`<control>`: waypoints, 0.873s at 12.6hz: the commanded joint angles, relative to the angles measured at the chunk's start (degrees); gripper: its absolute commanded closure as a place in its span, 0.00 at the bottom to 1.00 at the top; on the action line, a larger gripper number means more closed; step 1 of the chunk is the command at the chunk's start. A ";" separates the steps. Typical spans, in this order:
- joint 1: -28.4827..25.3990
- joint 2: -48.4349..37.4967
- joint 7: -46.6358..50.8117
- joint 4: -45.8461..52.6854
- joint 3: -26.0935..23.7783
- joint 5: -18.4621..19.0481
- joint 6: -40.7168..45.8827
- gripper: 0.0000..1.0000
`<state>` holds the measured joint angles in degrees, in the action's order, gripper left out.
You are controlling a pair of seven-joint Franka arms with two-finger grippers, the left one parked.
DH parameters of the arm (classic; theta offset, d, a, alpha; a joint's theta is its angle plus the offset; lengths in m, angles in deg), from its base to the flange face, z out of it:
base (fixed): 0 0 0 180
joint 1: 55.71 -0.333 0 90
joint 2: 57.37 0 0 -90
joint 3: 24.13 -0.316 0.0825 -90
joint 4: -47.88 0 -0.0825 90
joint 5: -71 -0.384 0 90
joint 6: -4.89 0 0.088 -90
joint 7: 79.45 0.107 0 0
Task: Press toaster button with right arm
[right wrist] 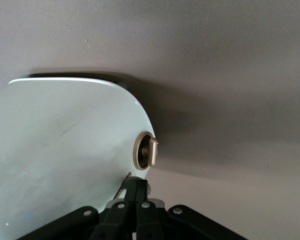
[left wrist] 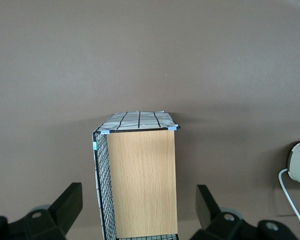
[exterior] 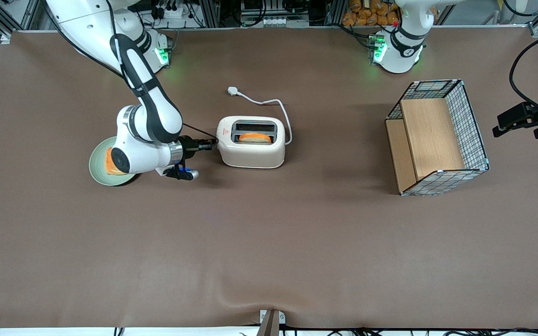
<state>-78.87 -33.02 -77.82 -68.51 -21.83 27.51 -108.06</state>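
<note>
Toaster: the cream-white toaster [exterior: 251, 150] stands on the brown worktop [exterior: 269, 242] about midway along it, slots facing up, with a red mark on its top near the end that faces the working arm.
Slots: the slot nearer the front camera holds a slice of bread [exterior: 255, 137]; the other slot looks dark.
Cord: a white cord [exterior: 282, 112] runs from the toaster's end toward the parked arm, loops farther from the front camera and ends in a white plug [exterior: 234, 91] lying on the worktop.
Button: in the right wrist view a small round copper-coloured knob, the button [right wrist: 146, 152], sits on the toaster's curved end wall [right wrist: 60, 150].
Right arm: the right arm [exterior: 145, 100] reaches down low over the worktop, its wrist level with the toaster's end.
Claw: the claw [exterior: 209, 145] is clenched, its two black fingers pressed together into one point, right at the toaster's end wall; in the right wrist view its tip [right wrist: 136, 186] is just beside the button, and whether it touches cannot be told.
Plate: a pale green plate [exterior: 98, 169] with a piece of bread [exterior: 109, 162] on it lies under the arm's wrist, toward the working arm's end.
Basket: a wire basket [exterior: 438, 136] with wooden panels lies toward the parked arm's end, well apart from the toaster.
</note>
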 commanded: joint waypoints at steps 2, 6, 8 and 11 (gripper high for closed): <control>-0.66 0.89 -1.36 -0.41 -1.07 -2.48 -1.40 1.00; 0.30 -1.31 -0.13 1.60 -0.11 -1.34 3.17 0.97; 0.40 -2.10 -0.13 2.83 1.21 1.46 4.40 0.53; 0.48 -3.60 -0.65 5.11 4.64 5.06 7.47 0.00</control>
<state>-78.86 -34.82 -77.88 -64.58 -18.92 30.11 -103.32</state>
